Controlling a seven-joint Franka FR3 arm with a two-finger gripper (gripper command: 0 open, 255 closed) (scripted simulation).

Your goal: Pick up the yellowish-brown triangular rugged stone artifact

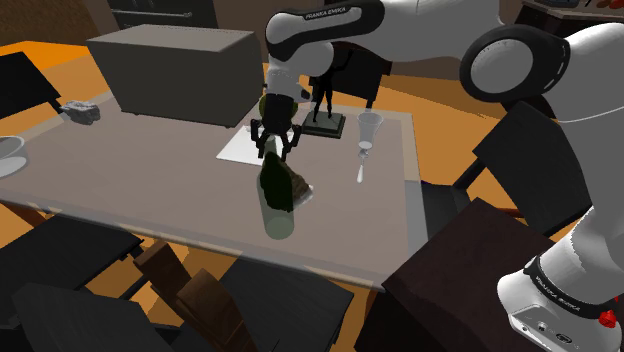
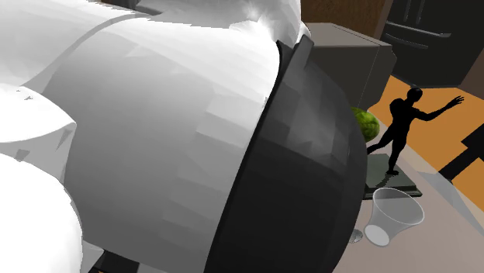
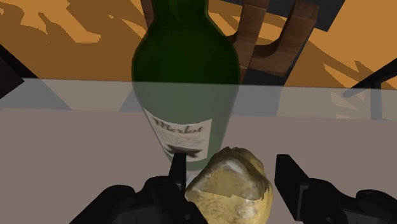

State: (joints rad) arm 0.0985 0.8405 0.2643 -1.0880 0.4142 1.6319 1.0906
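1. While the fingers [image 3: 178,173] stand apart, the yellowish-brown stone artifact [image 3: 230,188] sits between them, low and centre in the wrist frame. One finger lies against the stone's edge and the other shows a thin gap, so nothing is clasped yet.
2. In the shoulder view the gripper [image 1: 275,150] hangs at mid-frame, just above the grey counter [image 1: 150,170]. A white sheet [image 1: 240,150] lies beside it, a little to the left.
3. The step in hand looks like the closing grasp. The stone is rugged and three-cornered, so I judge the pads should meet two broad rough flanks rather than a corner. Otherwise it may twist out.
4. Closing slowly and evenly would stop the touching finger from shoving the stone sideways before the other arrives.
5. A straight lift seems wise, because the bottle lies just beyond the stone.
6. That container, a dark green Merlot wine bottle [image 3: 184,70], stands upright, and its tinted glass hides any contents.
7. A clear wine glass [image 1: 368,128] stands right of centre in the shoulder view, with nothing visible inside.
8. A closed grey box [image 1: 170,65] sits at upper left, and its contents are hidden.
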